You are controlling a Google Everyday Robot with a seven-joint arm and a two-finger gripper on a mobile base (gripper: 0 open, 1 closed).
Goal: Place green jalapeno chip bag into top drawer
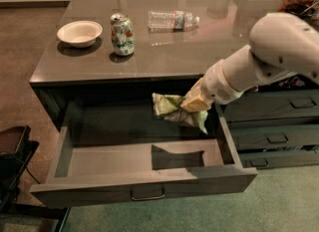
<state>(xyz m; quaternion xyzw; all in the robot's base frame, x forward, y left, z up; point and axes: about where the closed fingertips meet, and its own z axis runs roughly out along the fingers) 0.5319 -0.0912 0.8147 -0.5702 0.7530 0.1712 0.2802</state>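
**Bag Over the Drawer, Not Let Go Yet**

The top drawer (144, 186) was pulled wide open, so that part of the job looked done. The robot's hand (195, 102) was down below the edge of the counter (199, 52), over the back right part of the drawer. It was closed tight on the green chip bag (170, 107), pinching it near the middle. The bag hung in the air above the drawer floor and did not seem to touch the bottom. Its dark shadow fell on the floor below it.

What looked left to do was small. The hand had to let go so the bag could drop in. The task did not ask for the drawer to be shut.

No other thing could be seen inside the drawer, only its grey floor and walls. On the counter, the white bowl (79, 32) looked like it had nothing in it. A soda can (122, 34) stood just beside the bowl. A water bottle (172, 20) lay on its side farther back. The small drawers (279, 121) on the right looked mostly shut, but some dark things could be seen through a gap above the top one.
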